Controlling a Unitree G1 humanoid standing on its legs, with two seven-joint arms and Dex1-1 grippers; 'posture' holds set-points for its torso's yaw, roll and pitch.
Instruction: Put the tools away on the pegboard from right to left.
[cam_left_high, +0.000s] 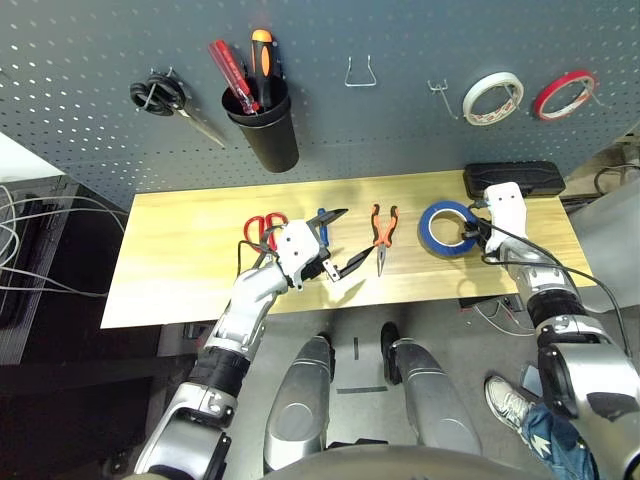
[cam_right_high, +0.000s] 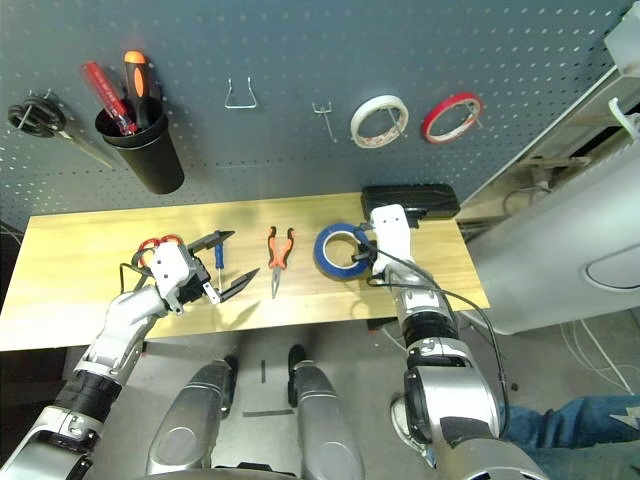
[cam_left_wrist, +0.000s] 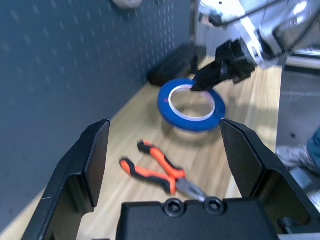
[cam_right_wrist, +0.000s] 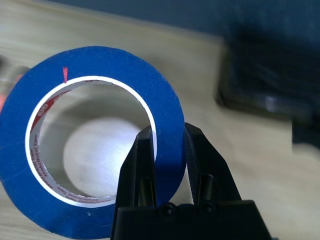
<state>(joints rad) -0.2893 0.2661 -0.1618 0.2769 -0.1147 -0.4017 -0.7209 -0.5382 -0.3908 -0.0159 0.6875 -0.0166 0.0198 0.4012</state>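
Right gripper (cam_right_wrist: 167, 165) is clamped on the blue tape (cam_right_wrist: 95, 65), raised off the table (cam_left_high: 180, 250); left gripper (cam_left_high: 338, 243) stands open. Pliers (cam_left_high: 384, 232) lie alongside; a black box (cam_left_high: 513, 177) sits behind, below the pegboard (cam_left_high: 400, 130).

The table (cam_left_high: 180, 250) has a pale wood top with fine lengthwise grain and a smooth, faintly satin finish; the pegboard (cam_left_high: 400, 130) looks like matt dark grey painted sheet, evenly perforated, with bare wire-metal hooks (cam_left_high: 360, 72); the blue tape roll (cam_right_wrist: 100, 145) is smooth, matt blue, with a white papery printed core; the pliers (cam_left_wrist: 160, 172) have glossy orange-and-black plastic grips and dull grey metal jaws; the black cup (cam_left_high: 265, 135) looks like matt plastic.
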